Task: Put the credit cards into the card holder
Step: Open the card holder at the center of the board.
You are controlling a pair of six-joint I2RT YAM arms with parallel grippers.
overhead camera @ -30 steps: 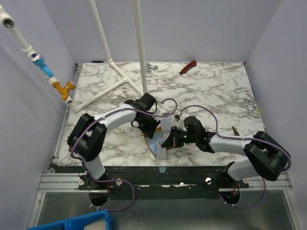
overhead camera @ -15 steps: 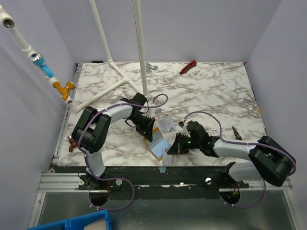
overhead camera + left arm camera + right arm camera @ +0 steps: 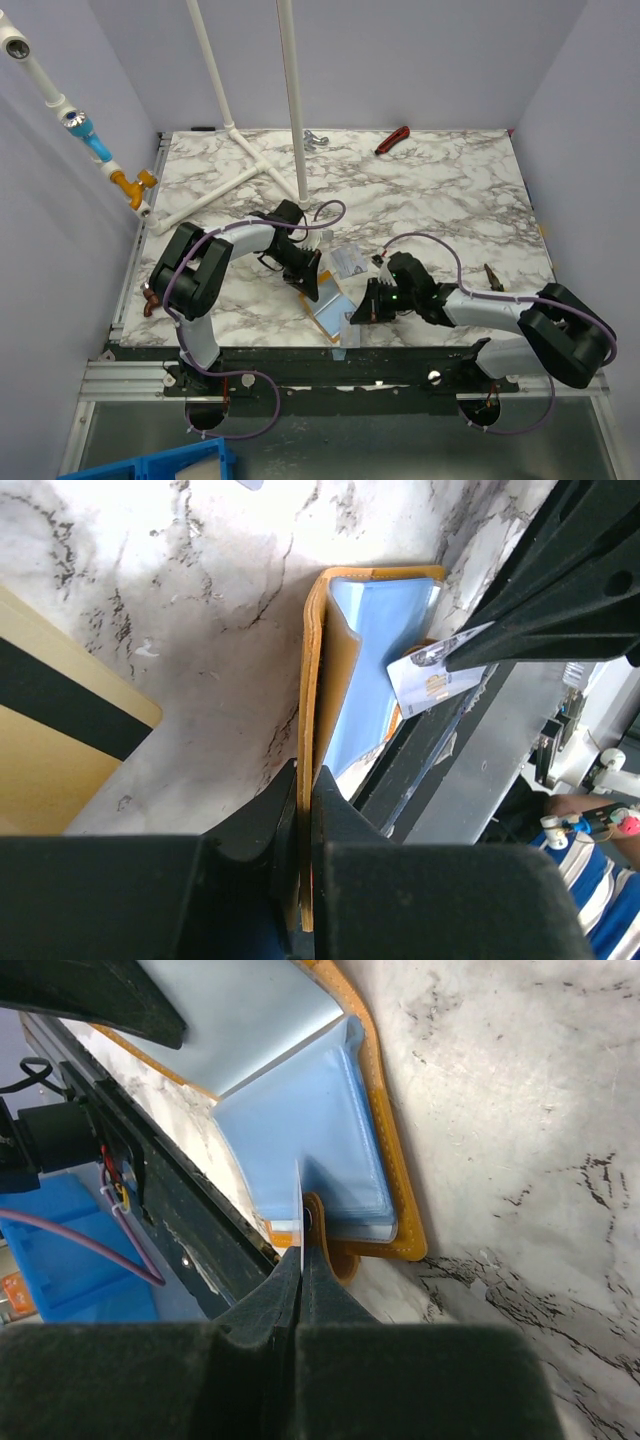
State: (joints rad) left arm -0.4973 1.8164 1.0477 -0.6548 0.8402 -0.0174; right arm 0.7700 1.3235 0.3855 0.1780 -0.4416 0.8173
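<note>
The card holder (image 3: 328, 305) lies open on the marble worktop (image 3: 440, 200) near its front edge, tan leather outside with pale blue plastic sleeves (image 3: 300, 1130) inside. The left tool (image 3: 305, 810) is pinched narrow on one tan cover of the holder (image 3: 318, 680), keeping it upright on edge. The right tool (image 3: 300, 1260) is clamped on a pale card (image 3: 440, 670), seen edge-on at the mouth of a sleeve just beside the holder's strap; small print on the card is too fine to read. A gold card (image 3: 60, 730) with a dark stripe lies flat on the worktop just left of the holder in the left wrist view. Another pale card (image 3: 348, 262) lies just behind the holder. Well behind it stand white pipes (image 3: 290, 90), with a red-handled tool (image 3: 392, 139) at the far edge.
</note>
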